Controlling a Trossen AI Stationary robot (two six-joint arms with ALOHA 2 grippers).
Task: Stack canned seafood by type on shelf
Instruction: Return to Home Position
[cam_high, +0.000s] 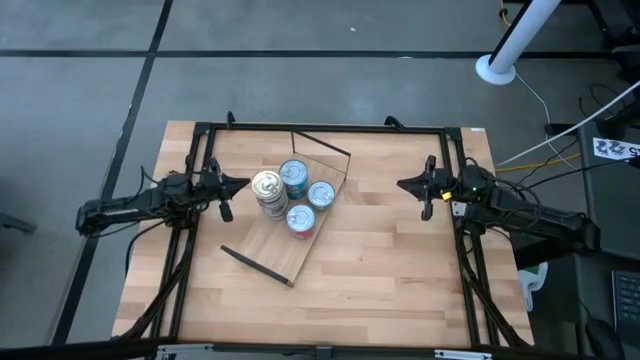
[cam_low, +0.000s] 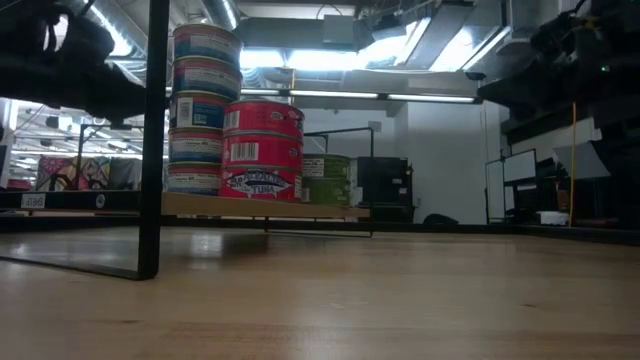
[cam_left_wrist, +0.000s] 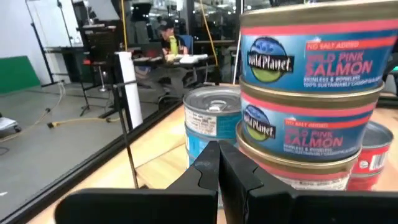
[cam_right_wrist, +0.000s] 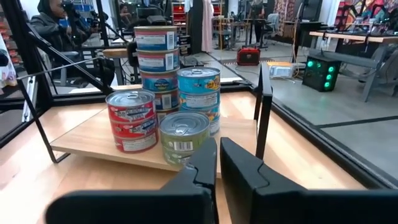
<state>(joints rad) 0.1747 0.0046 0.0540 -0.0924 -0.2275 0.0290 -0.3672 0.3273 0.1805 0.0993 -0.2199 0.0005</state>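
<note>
The shelf is a light plywood board on thin dark frame bars, lying askew mid-table. On it stand several tins. A tall stack of blue-labelled salmon tins has a gold lid on top. There is a light-blue stack, a red tuna stack and a stack of two green-labelled tins. My left gripper is shut, level, just left of the tall stack, touching nothing that I can see. My right gripper is shut, well right of the shelf.
A black frame runs along the wooden tabletop's far, left and right sides. A dark shelf leg stands near the low camera. Bare tabletop lies near and right of the shelf. People sit in the room beyond.
</note>
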